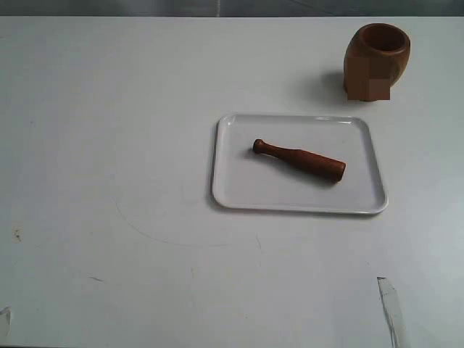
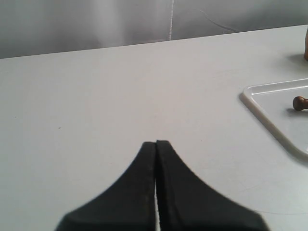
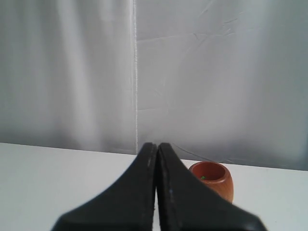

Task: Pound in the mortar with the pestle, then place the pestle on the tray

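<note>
The white tabletop (image 1: 109, 145) fills the exterior view, bare but for a few faint scuffs and scratches toward its near edge.

The tray (image 1: 290, 194) is the largest thing on it: flat, white and rectangular, with rounded corners and a low raised rim. It lies right of the tabletop's middle, closer to the right edge than the left, its long sides roughly parallel to the far edge.

The mortar (image 1: 375, 65) stands upright near the far right corner, apart from the tray and beyond its far right corner. It is a small barrel-shaped cup of orange-brown wood, its round mouth open upward and dark inside.

The pestle (image 1: 299, 159) lies flat inside the tray, about at its centre. It is a short club of dark reddish-brown wood. Its small knob and narrow neck point toward the left edge and its thick end points toward the right edge, tilted slightly nearer.

The left fingers (image 2: 150, 154) are black, pressed together and hold nothing, above bare tabletop left of the tray. The right fingers (image 3: 150, 154) are likewise closed on nothing, the mortar beyond them.
</note>
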You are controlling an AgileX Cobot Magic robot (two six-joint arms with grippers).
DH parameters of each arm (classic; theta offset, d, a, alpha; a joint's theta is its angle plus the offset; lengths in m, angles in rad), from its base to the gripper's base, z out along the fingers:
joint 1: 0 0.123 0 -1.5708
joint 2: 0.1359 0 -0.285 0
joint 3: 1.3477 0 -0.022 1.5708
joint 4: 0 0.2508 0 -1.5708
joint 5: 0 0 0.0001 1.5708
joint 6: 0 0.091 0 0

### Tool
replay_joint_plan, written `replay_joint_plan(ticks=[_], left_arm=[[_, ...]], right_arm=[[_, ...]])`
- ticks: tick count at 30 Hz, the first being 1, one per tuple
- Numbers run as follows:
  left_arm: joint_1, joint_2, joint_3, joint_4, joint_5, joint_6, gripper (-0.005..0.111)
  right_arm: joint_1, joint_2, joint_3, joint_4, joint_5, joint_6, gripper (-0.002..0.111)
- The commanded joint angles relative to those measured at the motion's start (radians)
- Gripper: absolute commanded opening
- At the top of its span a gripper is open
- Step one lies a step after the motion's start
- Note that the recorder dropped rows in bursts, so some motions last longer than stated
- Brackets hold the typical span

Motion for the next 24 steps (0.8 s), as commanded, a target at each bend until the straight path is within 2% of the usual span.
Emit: replay_joint_plan(ticks=[1,10,13,17,20,24], left_arm=[[-0.008,-0.001,0.001,-0.007,-0.003,-0.008,0.000],[-0.008,-0.001,0.001,-0.007,-0.003,-0.008,0.000],[-0.008,-0.001,0.001,-0.007,-0.003,-0.008,0.000],[-0.008,-0.001,0.001,-0.007,-0.003,-0.008,0.000],[-0.008,-0.001,0.001,-0.007,-0.003,-0.008,0.000],[-0.008,-0.001,0.001,-0.007,-0.003,-0.008,0.000]], right_arm=[[0.000,-0.004,0.004,0.005,0.003,0.006,0.000],[-0.002,-0.004,0.004,-0.007,0.002,0.002,0.000],[-0.057,-0.032,0.013,-0.007,-0.023,0.002,0.000],[-0.168,-0.042,0.089,-0.007,-0.129,-0.005,0.000],[-0.188,-0.042,0.183,-0.005,-0.194,-0.008,0.000],[-0.188,-0.042,0.321,-0.005,-0.370,-0.016,0.000]])
